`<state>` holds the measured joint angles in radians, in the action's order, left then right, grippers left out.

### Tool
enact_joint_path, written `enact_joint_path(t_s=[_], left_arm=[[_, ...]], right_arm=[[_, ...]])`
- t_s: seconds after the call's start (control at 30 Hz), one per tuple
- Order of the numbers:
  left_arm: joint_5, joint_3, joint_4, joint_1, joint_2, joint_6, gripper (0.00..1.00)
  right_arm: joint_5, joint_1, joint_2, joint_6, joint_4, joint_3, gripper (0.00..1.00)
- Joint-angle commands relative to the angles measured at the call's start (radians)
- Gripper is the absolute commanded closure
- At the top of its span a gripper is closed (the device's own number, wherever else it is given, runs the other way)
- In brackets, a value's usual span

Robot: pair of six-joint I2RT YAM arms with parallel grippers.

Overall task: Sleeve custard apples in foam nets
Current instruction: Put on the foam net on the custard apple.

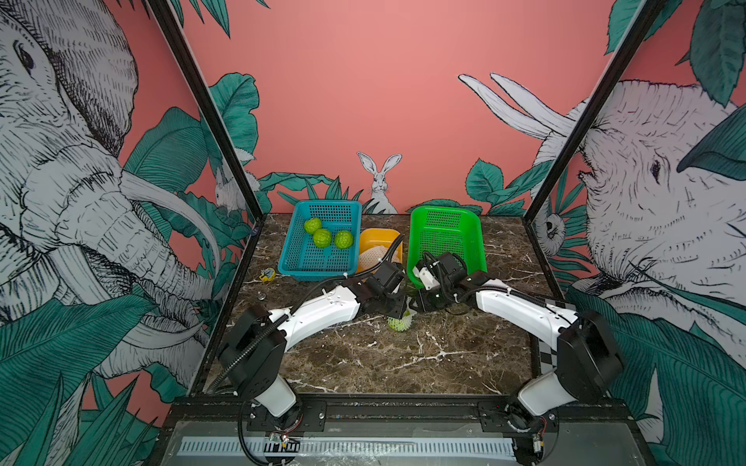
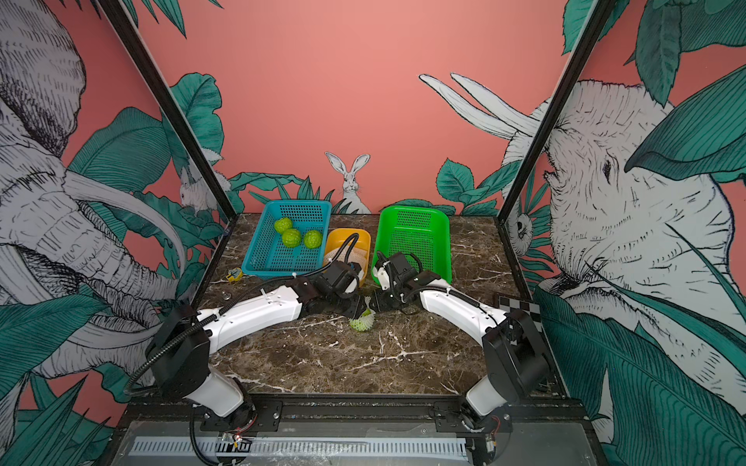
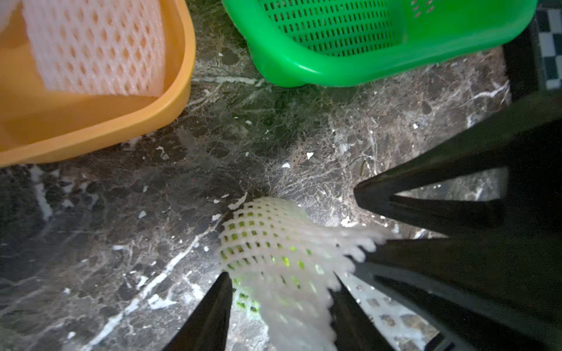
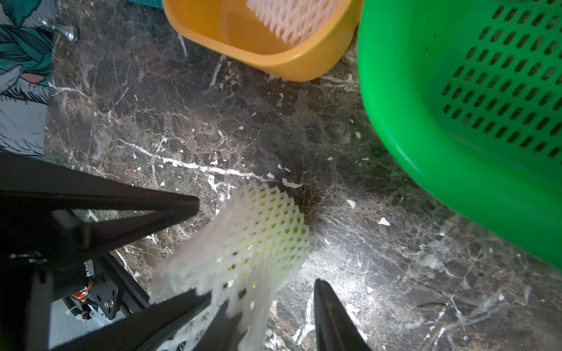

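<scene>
Left wrist view: foam net (image 3: 267,240) over custard apple (image 1: 399,324) on table (image 1: 403,363), between arms. Left gripper (image 3: 281,275), right gripper (image 4: 272,291): jaws half-open astride net; firm hold, cannot tell. You draw net edges gently, evenly, fully past fruit; don't roll it.

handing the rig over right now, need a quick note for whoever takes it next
left gripper: jaws astride the netted custard apple, grip unclear.
right gripper: jaws apart, net edge against one finger.
That fruit sits on the table inside a foam net, between both grippers.
Three bare custard apples lie in the blue basket; spare nets in the orange tub.
Done: one sleeved, or nearly. Left: three. green basket shows no fruit.
</scene>
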<state>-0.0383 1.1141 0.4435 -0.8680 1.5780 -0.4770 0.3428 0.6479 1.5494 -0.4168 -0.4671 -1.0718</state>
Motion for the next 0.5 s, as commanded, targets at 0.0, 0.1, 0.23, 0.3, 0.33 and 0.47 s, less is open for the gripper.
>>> enact_joint_path(t_s=[0.0,0.1,0.23,0.3,0.33,0.47], left_arm=[[0.045,0.023,0.081,-0.003,-0.02,0.02,0.58],[0.056,0.005,0.099,-0.003,-0.035,0.021,0.68],[0.082,-0.026,0.112,-0.003,-0.039,0.024,0.7],[0.1,-0.038,0.119,-0.003,-0.042,0.022,0.72],[0.115,-0.041,0.12,-0.003,-0.044,0.027,0.73],[0.181,-0.018,0.17,-0.003,-0.041,0.061,0.76]], right_arm=[[-0.03,0.02,0.025,0.009,-0.008,-0.021,0.63],[-0.034,0.041,0.044,0.011,-0.024,-0.038,0.63],[-0.074,0.06,0.076,0.01,-0.044,-0.045,0.65],[-0.104,0.061,0.083,0.01,-0.067,-0.05,0.73],[-0.125,0.061,0.083,0.012,-0.083,-0.055,0.78],[-0.222,0.062,0.071,0.041,-0.172,-0.092,0.83]])
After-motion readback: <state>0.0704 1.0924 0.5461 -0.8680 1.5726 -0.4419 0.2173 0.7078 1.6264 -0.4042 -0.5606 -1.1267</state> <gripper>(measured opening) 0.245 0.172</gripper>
